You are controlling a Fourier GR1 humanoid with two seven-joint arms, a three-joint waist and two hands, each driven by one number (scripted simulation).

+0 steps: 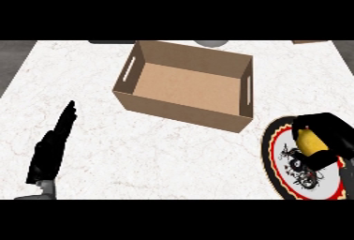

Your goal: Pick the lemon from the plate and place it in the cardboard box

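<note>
Head view shows the right hand [325, 136] over the plate [276, 161] at the right edge, its black fingers and thumb curled round the yellow lemon [310, 142], which shows between them above the plate's patterned face. Up and to the left of that hand, near the plate's rim, stands the open cardboard box [187, 84] on the marble counter [173, 154]. Well apart, at the lower left, the left hand [52, 147] rests with fingers straight, holding nothing.
</note>
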